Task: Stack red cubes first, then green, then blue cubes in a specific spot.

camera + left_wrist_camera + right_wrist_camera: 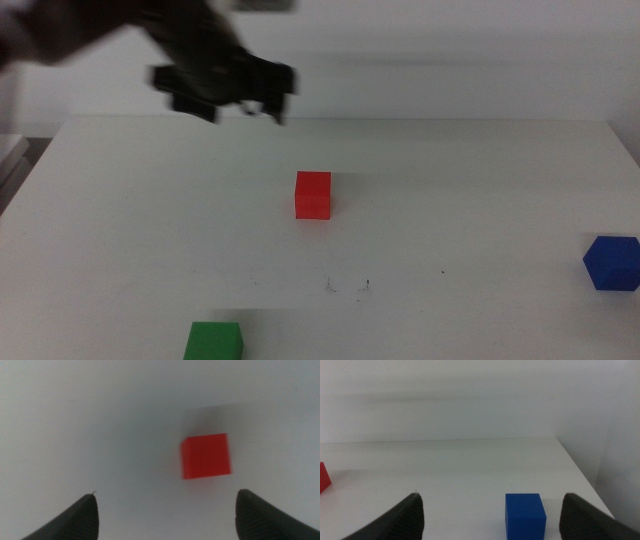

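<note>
Fingers [166,515] spread — above red cube [206,456].

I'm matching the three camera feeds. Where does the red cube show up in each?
Middle view: red cube at table centre, below the left gripper.
Left wrist view: red cube right of centre, beyond the open jaws.
Right wrist view: red cube cut by the left edge.
Shared landmark: white table.
</note>
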You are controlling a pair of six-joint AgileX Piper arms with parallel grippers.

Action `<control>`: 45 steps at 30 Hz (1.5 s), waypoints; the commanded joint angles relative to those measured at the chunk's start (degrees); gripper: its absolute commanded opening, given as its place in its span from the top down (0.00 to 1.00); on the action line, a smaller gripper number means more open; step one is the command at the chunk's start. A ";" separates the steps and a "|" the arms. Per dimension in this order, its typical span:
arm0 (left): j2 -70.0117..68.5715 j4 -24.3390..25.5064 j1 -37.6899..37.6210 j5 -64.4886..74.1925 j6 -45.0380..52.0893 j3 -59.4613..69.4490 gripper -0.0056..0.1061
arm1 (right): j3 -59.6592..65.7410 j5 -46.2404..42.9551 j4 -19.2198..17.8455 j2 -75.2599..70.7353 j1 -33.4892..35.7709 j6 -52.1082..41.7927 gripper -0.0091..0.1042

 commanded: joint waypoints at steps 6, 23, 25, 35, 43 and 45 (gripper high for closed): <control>15.85 -1.03 -4.37 2.89 -4.51 -12.01 0.11 | 0.22 -0.67 -0.57 -0.28 0.22 -0.28 0.10; 30.18 -2.16 -4.99 -3.40 -7.05 -17.27 0.22 | 0.22 -0.67 -0.57 -0.28 0.22 -0.28 0.10; 30.85 -2.16 -4.99 -4.25 -7.25 -17.27 0.28 | 0.22 -0.67 -0.57 -0.28 0.22 -0.28 0.10; 23.08 -1.18 -7.36 -4.48 -7.64 -13.93 0.68 | 0.22 -0.67 -0.57 -0.28 0.22 -0.28 0.10; 4.93 3.57 -16.27 -12.40 -28.48 12.65 0.68 | 0.22 -0.67 -0.57 -0.28 0.22 -0.28 0.10; 4.55 7.61 -19.27 -10.27 -34.32 13.12 0.68 | 0.22 -0.67 -0.57 -0.28 0.22 -0.28 0.10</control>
